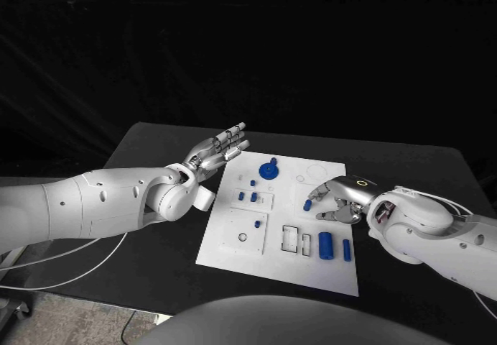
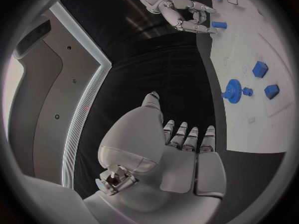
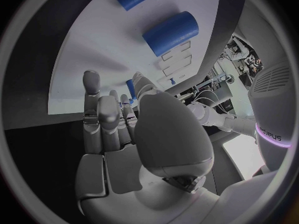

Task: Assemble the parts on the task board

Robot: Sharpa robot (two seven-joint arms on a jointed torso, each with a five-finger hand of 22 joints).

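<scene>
Head view shows the right hand (image 1: 333, 199) over the task board (image 1: 230, 248), fingers part open at a small blue peg (image 1: 307, 205); hold it upright and seat it squarely in its hole. Left hand (image 1: 215, 152) hovers open beside the board.

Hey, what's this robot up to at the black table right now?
It is assembling small blue parts on the white task board. The right hand is over the board's middle, fingers part open at a small blue peg, not yet gripping it. The left hand is open, held off the board's far left corner, holding nothing. A blue gear, small blocks and two blue cylinders lie on the board.
</scene>
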